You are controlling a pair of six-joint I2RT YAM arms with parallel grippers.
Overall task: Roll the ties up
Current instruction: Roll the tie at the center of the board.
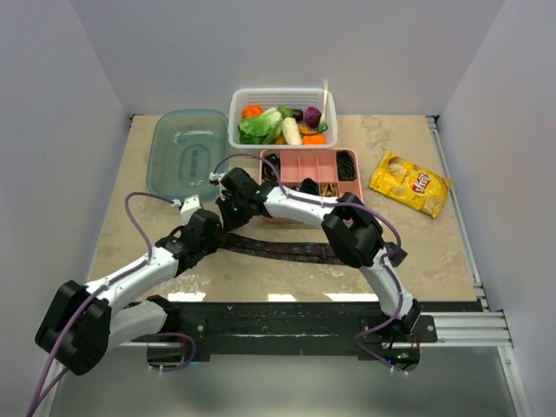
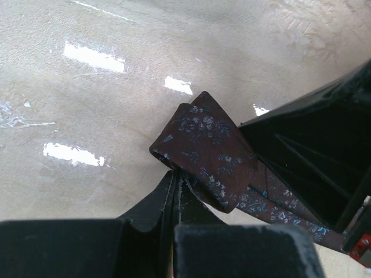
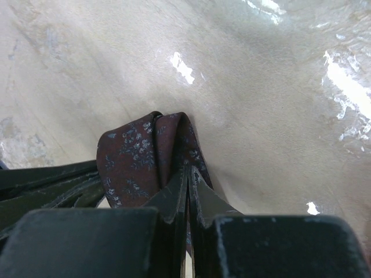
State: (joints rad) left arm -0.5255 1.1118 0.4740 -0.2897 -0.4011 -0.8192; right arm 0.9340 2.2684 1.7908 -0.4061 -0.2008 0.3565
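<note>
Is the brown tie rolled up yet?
Not yet. The tie is folded only at its end, where the left gripper and right gripper pinch it; the rest lies flat.

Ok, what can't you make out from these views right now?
- Top external: the wrists hide the folded end of the tie and both pinches.
- Right wrist: the right gripper covers how many turns are rolled.
- Left wrist: the left gripper covers its bite; the right gripper blocks the tie's tail.
- Top external: coils in the pink tray are too small to identify.
</note>
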